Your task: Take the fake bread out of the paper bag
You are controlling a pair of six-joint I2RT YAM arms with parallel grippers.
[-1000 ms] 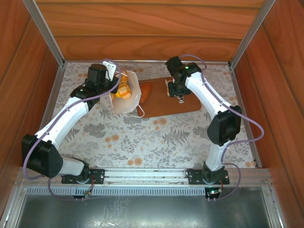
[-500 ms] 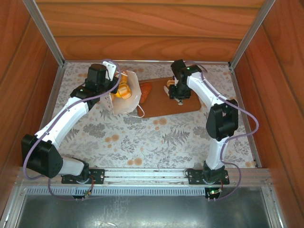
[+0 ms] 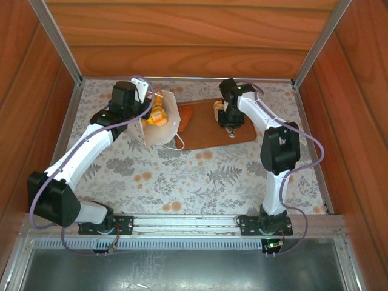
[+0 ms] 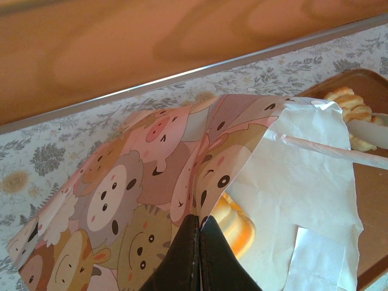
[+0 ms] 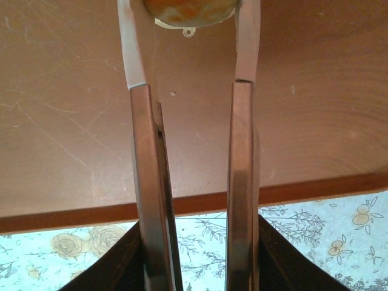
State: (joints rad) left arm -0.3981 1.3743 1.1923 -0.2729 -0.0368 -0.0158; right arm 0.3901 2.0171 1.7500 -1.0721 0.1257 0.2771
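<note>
Well, the job looks partway done to me. Two pieces of fake bread (image 3: pixel 188 114) lie out on the brown board (image 3: pixel 209 138), by the mouth of the paper bag (image 3: pixel 162 136). One of them, a pale roll (image 5: pixel 189 9), sits between the tips of the right gripper (image 5: pixel 189 42). From this angle I cannot tell whether those fingers press it or merely bracket it. The left gripper (image 4: pixel 199 242) is clenched on the bag's rim, holding the mouth agape. Some yellow breads (image 4: pixel 233 227) sit inside the bag, so more fetching remains.
</note>
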